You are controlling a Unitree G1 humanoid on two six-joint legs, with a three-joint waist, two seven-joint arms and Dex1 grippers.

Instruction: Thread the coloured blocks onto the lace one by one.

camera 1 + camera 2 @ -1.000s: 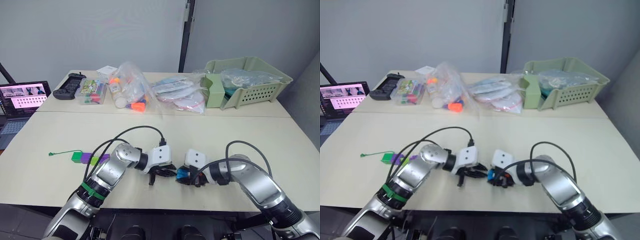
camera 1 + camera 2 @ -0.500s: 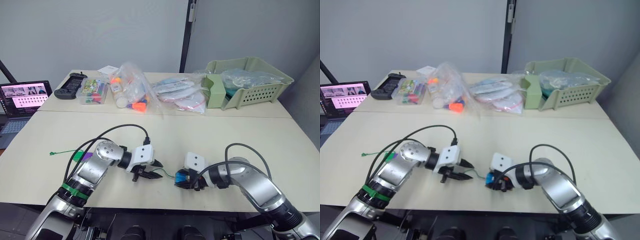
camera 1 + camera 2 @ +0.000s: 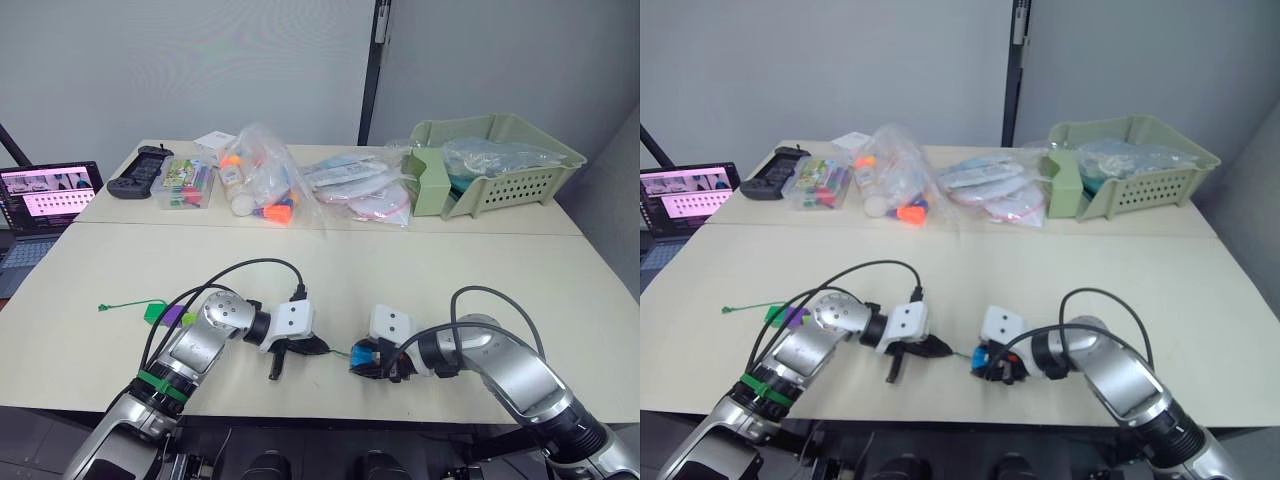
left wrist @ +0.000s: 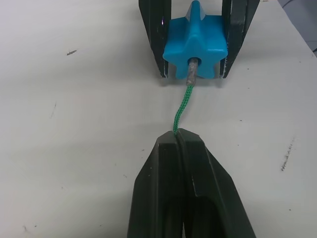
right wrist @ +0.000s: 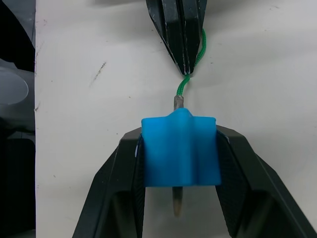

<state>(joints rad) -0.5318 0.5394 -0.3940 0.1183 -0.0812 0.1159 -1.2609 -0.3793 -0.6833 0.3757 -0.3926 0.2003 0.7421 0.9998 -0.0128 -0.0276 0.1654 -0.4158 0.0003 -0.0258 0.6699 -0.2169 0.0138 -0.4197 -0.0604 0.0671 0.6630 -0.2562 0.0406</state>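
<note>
1. The left pincer (image 3: 300, 352) is moving back in toward the right pincer (image 3: 372, 357) after swinging further away half a second ago; its fingers are pressed together on the green lace (image 4: 182, 105), just behind the stiff tip.
2. The right pincer is keeping the blue block (image 5: 180, 151) clamped low over the worktop (image 3: 420, 275), near its front edge.
3. The tip is passing right through the block, so this threading step appears nearly complete.
4. The other blocks (image 3: 168, 317) are lying strung beside the left arm.
</note>
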